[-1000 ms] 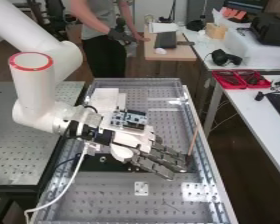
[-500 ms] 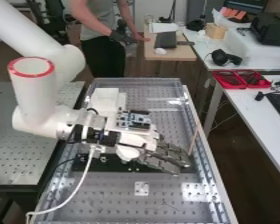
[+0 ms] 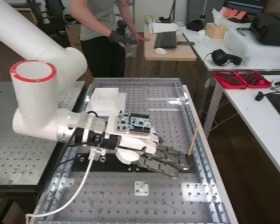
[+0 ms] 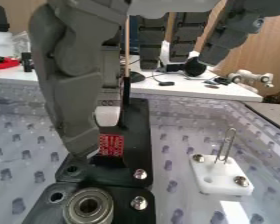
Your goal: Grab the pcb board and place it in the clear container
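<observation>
Red pcb board (image 4: 111, 145) sits at the black base (image 4: 139, 131), right by the thumb tip (image 4: 82, 145); can't tell if they touch. Hand (image 3: 150, 159) is over the base, fingers extended, nothing gripped. Blue-and-white circuit board (image 3: 135, 123) next to the back of the hand. Metal bearing (image 4: 89, 206) on the base, white block (image 4: 220, 174) with wire loop beside it. Thin stick (image 3: 193, 141) near the fingertips.

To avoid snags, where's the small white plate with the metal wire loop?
The plate lies low centre in the high view, below the long black base.
</observation>
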`<state>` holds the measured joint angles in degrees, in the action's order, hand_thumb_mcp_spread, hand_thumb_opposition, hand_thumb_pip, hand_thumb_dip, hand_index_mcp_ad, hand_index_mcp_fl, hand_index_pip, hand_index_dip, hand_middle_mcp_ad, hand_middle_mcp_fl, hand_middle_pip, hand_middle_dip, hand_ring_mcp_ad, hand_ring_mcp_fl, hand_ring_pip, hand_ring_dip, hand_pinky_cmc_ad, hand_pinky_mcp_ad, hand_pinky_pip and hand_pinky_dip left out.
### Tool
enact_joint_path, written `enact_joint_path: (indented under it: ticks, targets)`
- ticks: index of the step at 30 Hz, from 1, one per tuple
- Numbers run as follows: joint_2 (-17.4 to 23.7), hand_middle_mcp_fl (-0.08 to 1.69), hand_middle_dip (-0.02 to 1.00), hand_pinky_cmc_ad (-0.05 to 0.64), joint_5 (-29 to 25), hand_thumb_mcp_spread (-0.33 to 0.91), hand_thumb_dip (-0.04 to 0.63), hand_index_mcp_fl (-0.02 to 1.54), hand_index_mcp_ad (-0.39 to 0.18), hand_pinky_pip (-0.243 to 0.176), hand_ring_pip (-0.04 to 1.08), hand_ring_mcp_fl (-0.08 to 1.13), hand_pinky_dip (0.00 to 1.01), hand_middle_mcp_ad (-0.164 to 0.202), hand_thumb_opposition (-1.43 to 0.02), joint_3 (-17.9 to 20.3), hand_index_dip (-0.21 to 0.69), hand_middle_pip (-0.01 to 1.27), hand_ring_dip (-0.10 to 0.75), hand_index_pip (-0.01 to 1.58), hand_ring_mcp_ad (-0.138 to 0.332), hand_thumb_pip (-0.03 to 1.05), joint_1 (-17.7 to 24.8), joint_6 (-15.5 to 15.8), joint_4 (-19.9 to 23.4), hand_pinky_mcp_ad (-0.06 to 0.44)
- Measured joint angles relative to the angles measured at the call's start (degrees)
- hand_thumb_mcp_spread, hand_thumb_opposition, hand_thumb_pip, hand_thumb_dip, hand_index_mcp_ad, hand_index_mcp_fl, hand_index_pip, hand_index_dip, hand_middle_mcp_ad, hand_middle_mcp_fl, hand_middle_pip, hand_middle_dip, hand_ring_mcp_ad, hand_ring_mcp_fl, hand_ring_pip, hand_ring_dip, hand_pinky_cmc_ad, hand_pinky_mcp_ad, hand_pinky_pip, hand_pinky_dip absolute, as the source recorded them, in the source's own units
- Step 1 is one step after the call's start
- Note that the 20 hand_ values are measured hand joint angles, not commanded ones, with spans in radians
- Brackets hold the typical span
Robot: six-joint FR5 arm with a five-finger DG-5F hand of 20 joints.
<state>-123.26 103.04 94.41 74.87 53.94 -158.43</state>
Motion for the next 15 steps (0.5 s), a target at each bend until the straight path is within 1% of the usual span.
enact_joint_path:
  ticks: [15]
  targets:
    - [-0.6, 0.05, 0.19, 0.307, 0.2, 0.65, 0.204, 0.23, -0.223, -0.075, 0.09, 0.01, 0.20, 0.037, -0.83, -0.6, 0.276, 0.14, 0.052, 1.40, 0.079, 0.36, -1.1, 0.5, -0.5, 0.133]
